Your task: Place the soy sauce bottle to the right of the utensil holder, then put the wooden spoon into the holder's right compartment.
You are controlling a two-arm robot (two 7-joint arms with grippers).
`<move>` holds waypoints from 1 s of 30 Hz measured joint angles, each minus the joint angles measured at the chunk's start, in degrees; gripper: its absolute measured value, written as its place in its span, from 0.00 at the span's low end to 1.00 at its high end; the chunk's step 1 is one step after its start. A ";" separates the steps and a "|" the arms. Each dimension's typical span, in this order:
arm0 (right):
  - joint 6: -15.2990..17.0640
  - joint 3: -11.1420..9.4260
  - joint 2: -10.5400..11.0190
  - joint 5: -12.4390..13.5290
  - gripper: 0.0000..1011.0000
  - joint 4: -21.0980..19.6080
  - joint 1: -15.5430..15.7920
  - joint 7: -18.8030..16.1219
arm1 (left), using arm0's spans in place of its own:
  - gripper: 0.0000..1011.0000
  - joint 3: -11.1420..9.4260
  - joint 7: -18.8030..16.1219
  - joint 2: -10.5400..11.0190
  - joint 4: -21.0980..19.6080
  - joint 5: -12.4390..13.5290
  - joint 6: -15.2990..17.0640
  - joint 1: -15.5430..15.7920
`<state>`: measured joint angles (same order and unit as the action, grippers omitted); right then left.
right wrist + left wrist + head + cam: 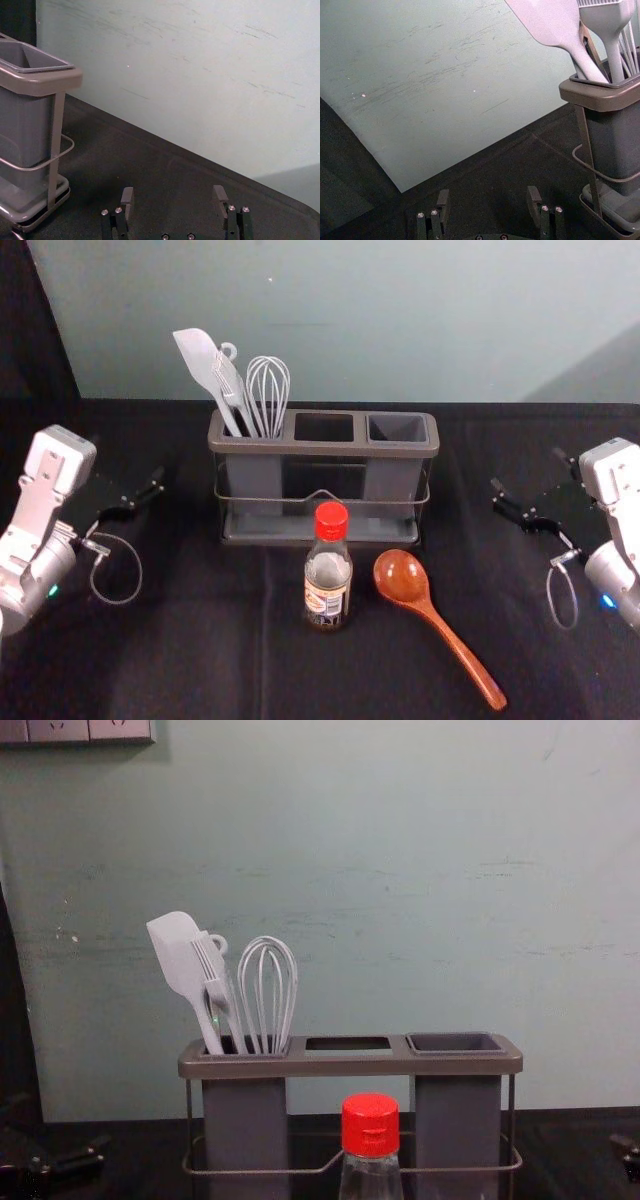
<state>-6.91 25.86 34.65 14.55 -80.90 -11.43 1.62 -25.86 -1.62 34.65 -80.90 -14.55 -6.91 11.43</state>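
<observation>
Soy sauce bottle (328,595) stands on the table (190,650), in front of the utensil holder (322,449). The wooden spoon (403,578) lies just right of it. Moving the bottle seems to be the first job. The right tool (173,188), right of the holder, is wide open and empty; it could go grab the bottle. The left tool (488,190), off left, is wide open and empty too.

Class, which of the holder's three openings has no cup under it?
The middle opening. In the chest view the wall shows beneath it, while the left cup holds utensils and the right cup stands empty.
</observation>
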 joint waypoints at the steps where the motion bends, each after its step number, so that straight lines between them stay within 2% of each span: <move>1: 0.00 0.00 0.00 0.00 0.99 0.00 0.00 0.00 | 0.99 0.00 0.00 0.00 0.00 0.00 0.00 0.00; 30: 0.00 0.00 0.00 0.00 0.99 0.00 0.00 0.00 | 0.99 0.00 0.00 0.00 0.00 0.00 0.00 0.00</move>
<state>-6.91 25.86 34.64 14.55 -80.90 -11.43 1.62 -25.86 -1.62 34.65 -80.90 -14.55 -6.91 11.43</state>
